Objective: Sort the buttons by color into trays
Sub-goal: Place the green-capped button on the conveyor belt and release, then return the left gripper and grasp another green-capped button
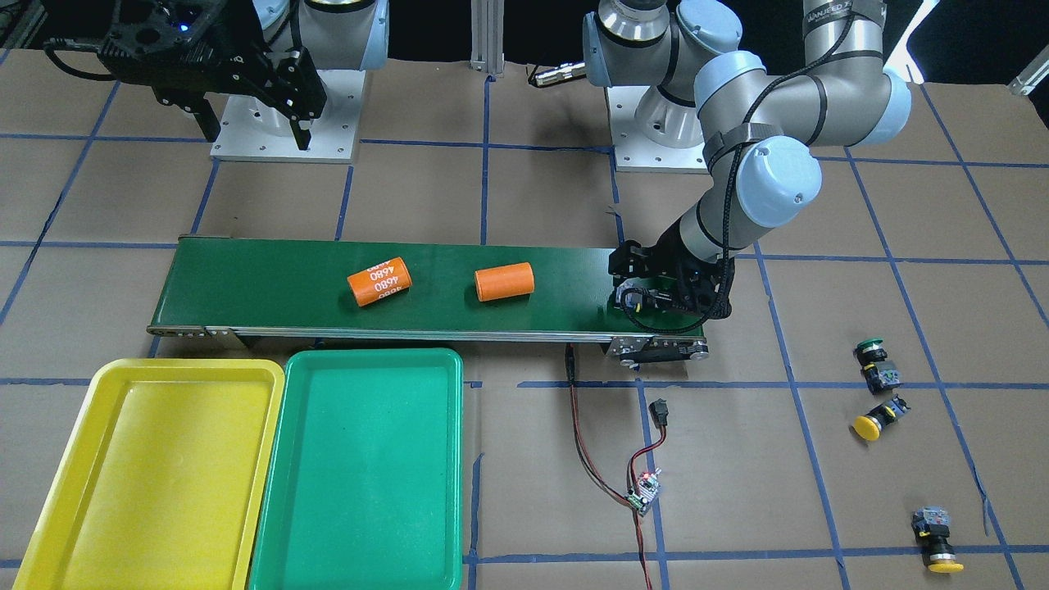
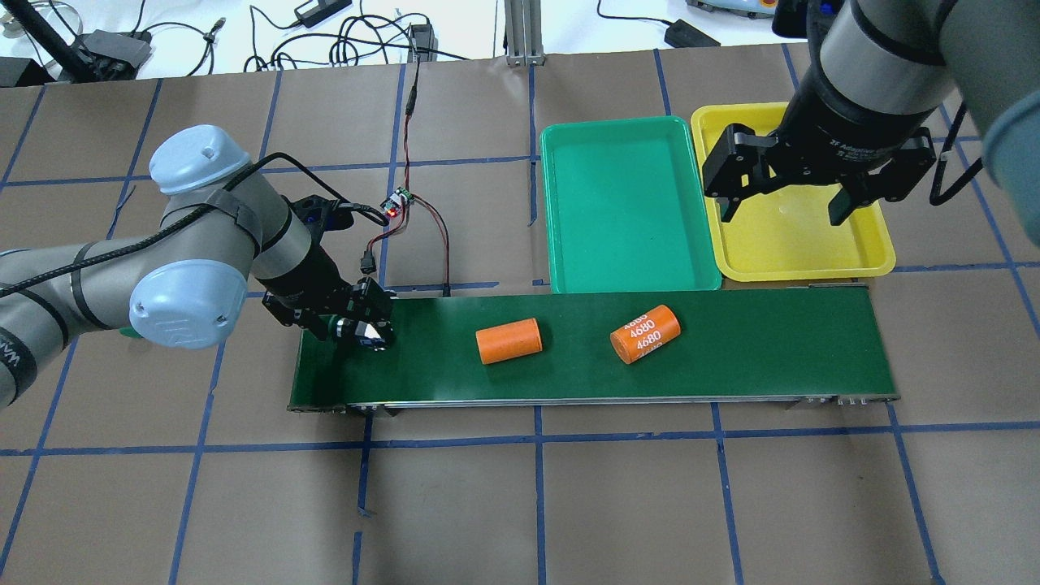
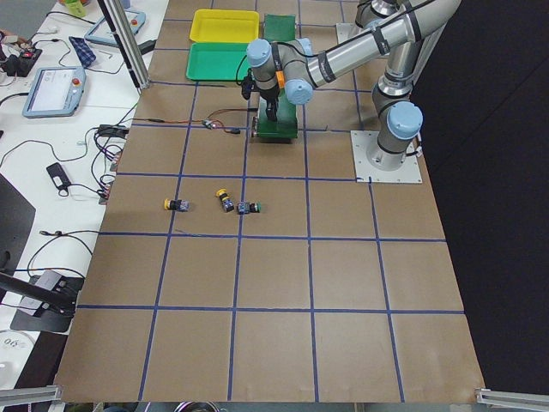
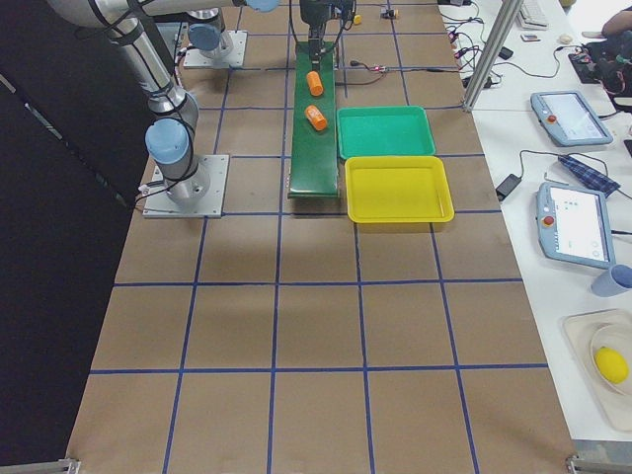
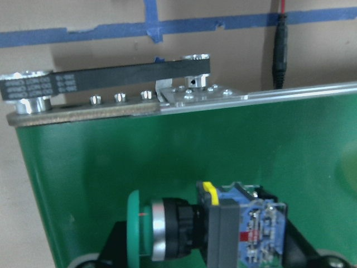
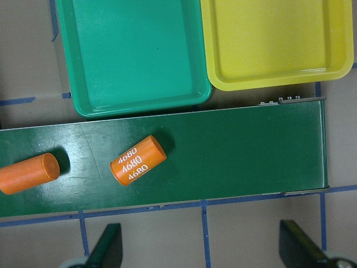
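Releases green button (image 5: 184, 226) from left tool (image 2: 363, 331) at 9 o'clock end of belt (image 2: 731, 349) | holds right tool (image 2: 782, 213) apart above yellow tray (image 2: 812, 256)

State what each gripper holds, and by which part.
Left gripper: nothing held, opening to release a green button. Right gripper: open, nothing held.

— What sort of place am I logged into?
— A robotics lab, as far as I see: a brown paper-covered table gridded with blue tape (image 3: 274, 292), grey jointed robot arms (image 3: 360, 47) bolted to square metal base plates (image 3: 364, 173), grey touchscreen teach pendants (image 4: 573, 227) and tangled black cables (image 2: 325, 36) on a white side bench (image 4: 563, 64).
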You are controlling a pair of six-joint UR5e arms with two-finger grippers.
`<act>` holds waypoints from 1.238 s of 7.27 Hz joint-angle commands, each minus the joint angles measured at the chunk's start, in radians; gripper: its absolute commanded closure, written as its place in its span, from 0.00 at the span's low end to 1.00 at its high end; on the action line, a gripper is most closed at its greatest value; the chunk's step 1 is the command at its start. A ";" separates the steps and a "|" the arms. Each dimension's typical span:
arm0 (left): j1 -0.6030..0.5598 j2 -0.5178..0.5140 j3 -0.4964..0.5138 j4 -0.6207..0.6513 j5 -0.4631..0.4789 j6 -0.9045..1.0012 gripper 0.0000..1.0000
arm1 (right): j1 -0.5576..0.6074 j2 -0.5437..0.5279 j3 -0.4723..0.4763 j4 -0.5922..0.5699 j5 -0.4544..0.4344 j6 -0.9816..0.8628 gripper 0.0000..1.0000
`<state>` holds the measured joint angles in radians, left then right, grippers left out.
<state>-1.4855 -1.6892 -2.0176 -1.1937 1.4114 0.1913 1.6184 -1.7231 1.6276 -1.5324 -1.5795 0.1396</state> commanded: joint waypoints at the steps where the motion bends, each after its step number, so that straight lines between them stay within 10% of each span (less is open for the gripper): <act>1: 0.031 0.016 0.061 -0.013 0.014 0.008 0.00 | 0.000 -0.001 0.000 0.000 -0.001 0.000 0.00; 9: 0.573 -0.269 0.244 0.071 0.189 0.494 0.00 | 0.000 -0.001 0.000 0.002 -0.004 0.000 0.00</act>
<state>-0.9612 -1.9227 -1.7693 -1.1296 1.6005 0.6607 1.6183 -1.7241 1.6276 -1.5314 -1.5828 0.1396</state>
